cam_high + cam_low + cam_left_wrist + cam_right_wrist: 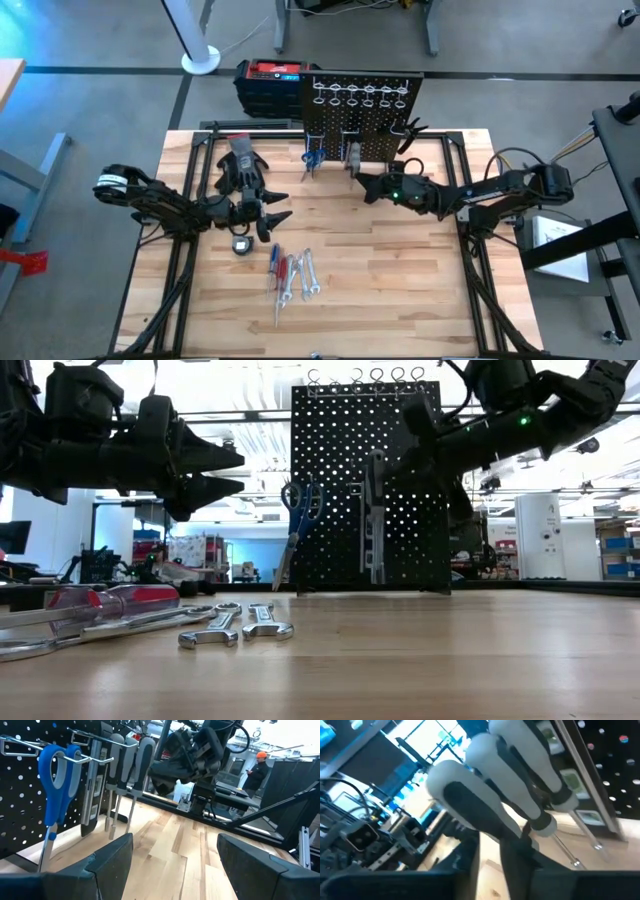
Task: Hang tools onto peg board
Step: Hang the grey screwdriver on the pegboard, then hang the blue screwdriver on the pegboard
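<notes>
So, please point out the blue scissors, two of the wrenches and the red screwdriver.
blue scissors (297,500), low view, on the handles.
two wrenches (240,625), low view, between their heads.
red screwdriver (110,600), low view, on the handle.

On the peg board (365,480) hang one pair of blue-handled scissors (296,510) and three grey-handled screwdrivers (131,775); before it lie three wrenches (235,626).

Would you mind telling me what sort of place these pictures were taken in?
Most likely a robotics lab or workshop. Two dark arms are mounted at a wooden table that carries a peg board for tools, the floor is bare and grey, and the low view shows shelving and equipment behind the table.
</notes>
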